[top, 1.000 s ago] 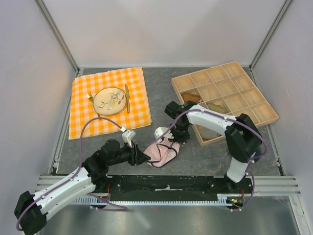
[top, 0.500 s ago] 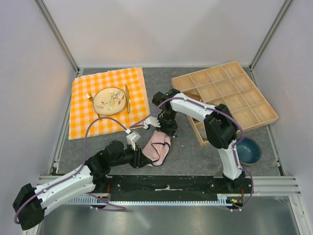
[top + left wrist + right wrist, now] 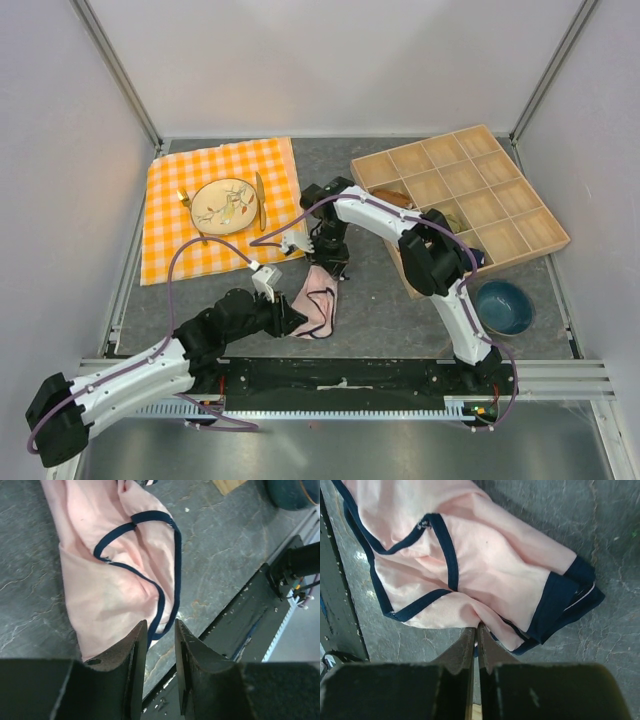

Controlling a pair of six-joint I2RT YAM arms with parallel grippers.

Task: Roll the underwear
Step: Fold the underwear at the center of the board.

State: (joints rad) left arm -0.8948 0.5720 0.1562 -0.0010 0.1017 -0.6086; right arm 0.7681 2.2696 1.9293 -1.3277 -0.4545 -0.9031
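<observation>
The underwear (image 3: 318, 298) is a pale pink brief with navy edging, lying crumpled and drawn long on the grey table between the two arms. My right gripper (image 3: 328, 264) is at its far end, and the right wrist view shows that gripper (image 3: 477, 627) shut on a fold of the pink fabric (image 3: 485, 555). My left gripper (image 3: 292, 322) is at the brief's near left edge. In the left wrist view, the left gripper (image 3: 160, 625) has its jaws a little apart, with bare table between them and the navy edging of the underwear (image 3: 115, 580) just beyond the tips.
A wooden compartment tray (image 3: 545, 232) stands at the right with rolled garments (image 3: 395, 198) in its near cells. A blue bowl (image 3: 503, 306) sits in front of it. An orange checked cloth (image 3: 170, 235) holds a plate (image 3: 225, 205) with cutlery. The black front rail (image 3: 260, 615) is close.
My right arm has swung left and back with the underwear's far end, drawing the brief narrower and longer and uncovering the blue bowl. My left gripper has stayed at the near edge.
</observation>
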